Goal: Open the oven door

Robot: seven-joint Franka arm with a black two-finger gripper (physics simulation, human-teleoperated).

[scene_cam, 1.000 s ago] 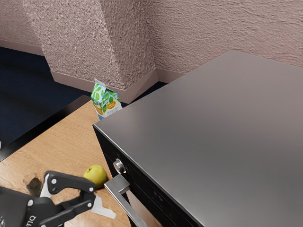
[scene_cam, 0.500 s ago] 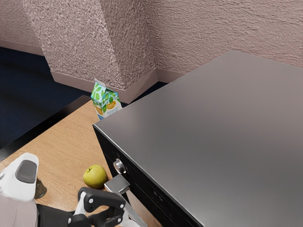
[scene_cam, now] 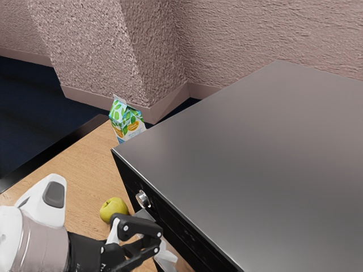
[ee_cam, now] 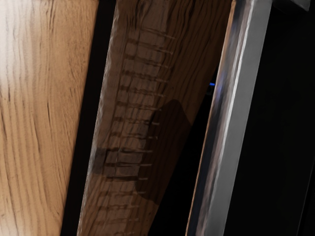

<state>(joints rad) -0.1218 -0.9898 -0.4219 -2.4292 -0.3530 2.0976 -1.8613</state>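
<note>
1 oven-door handle (ee_cam: 237,118) lies just beside the gripper (scene_cam: 165,258); contact unclear.

Oven door (ee_cam: 133,123): blk frame, dark glass w/ 1 metal handle (ee_cam: 234,118); upright, shut, at front of oven (scene_cam: 227,158).

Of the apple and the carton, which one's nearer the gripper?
The yellow-green apple: in the exterior view it lies right by the gripper, while the leaf-patterned carton stands farther off, behind the oven's corner.
</note>
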